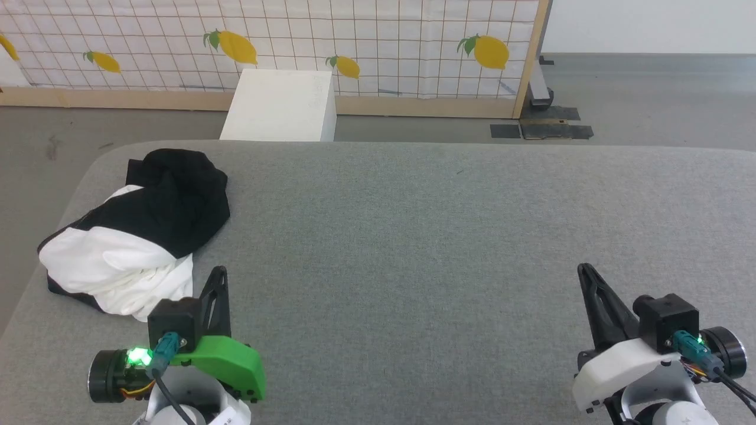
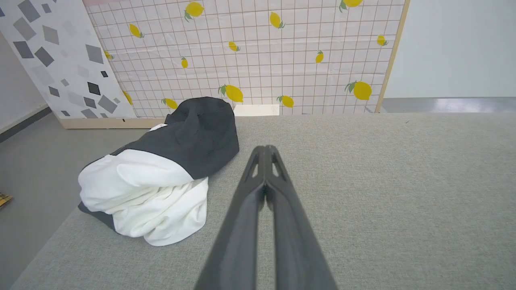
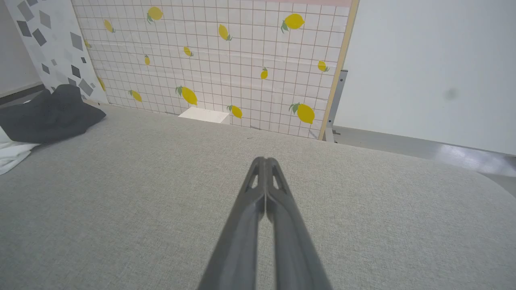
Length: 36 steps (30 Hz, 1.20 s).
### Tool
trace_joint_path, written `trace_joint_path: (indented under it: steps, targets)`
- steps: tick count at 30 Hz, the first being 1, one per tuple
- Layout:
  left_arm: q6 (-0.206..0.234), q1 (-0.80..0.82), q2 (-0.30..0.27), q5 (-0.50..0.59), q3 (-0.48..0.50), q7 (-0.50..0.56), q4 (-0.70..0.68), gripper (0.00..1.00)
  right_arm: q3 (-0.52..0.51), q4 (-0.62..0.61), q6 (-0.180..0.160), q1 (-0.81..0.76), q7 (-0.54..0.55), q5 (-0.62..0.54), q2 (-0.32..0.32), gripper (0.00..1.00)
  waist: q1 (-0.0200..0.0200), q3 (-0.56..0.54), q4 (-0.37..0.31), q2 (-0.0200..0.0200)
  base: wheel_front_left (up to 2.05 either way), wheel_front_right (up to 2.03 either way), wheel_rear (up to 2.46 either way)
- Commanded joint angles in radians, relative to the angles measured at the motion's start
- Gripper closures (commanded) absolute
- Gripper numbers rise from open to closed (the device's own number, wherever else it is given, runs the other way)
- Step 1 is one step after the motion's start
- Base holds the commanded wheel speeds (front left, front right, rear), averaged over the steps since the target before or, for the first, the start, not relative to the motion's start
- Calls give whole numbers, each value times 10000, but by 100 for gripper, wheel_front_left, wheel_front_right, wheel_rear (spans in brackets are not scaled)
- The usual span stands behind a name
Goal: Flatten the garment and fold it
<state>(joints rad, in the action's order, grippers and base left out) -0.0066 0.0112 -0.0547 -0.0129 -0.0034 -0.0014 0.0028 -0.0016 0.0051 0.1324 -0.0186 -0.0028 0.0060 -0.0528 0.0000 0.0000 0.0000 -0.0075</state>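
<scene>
At 7 o'clock of the head view, nearest the camera, 1 left gripper (image 1: pixel 220 273) hovers high over the grey padded table (image 1: pixel 413 248). Its 2 dark fingers are pressed together tip to tip, with nothing between them. At 5 o'clock, 1 right gripper (image 1: pixel 585 270) is in the same condition: 2 fingers closed on nothing.

Farther out, at 9 o'clock, 1 garment (image 1: pixel 136 236) lies crumpled in a heap near the table's left edge. White cloth faces the robot; black cloth lies on top and behind. In the left wrist view the heap is at 10 o'clock of the fingers, close beside them and not touching. It is well apart from the right gripper.

Beyond the table's far edge, at 11 o'clock, 1 white box (image 1: pixel 280 106) stands on the floor before 1 lemon-print screen (image 1: pixel 384 35).
</scene>
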Motion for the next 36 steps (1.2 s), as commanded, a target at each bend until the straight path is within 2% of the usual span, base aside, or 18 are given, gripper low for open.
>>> trace_joint_path:
  steps: [1, 2, 3, 19, 36]
  targets:
    - [66, -112, 45, 129, 34, 14, -28, 100, 16, -51, -17, 186, 28, -60, 26, 100, 0, 0, 0, 74, 0, 0, 0]
    - [66, -112, 45, 129, 34, 14, -28, 100, 16, -51, -17, 186, 28, -60, 26, 100, 0, 0, 0, 74, 0, 0, 0]
    - [0, 0, 0, 0, 2, 0, 0, 0, 4, 0, 0, 0, 0, 0, 0, 0, 0, 0, 0, 0, 0, 0, 0]
    - [178, 120, -1, -311, -245, -249, 216, 0, 24, 133, -2, 127, -153, 139, -1, 0, 0, 6, 172, 7, 0, 0, 0]
    - [411, 179, -89, -691, -420, -607, 472, 0, 158, 312, -4, 280, -362, 297, 3, 0, 0, 16, 1135, 16, 0, 0, 0]
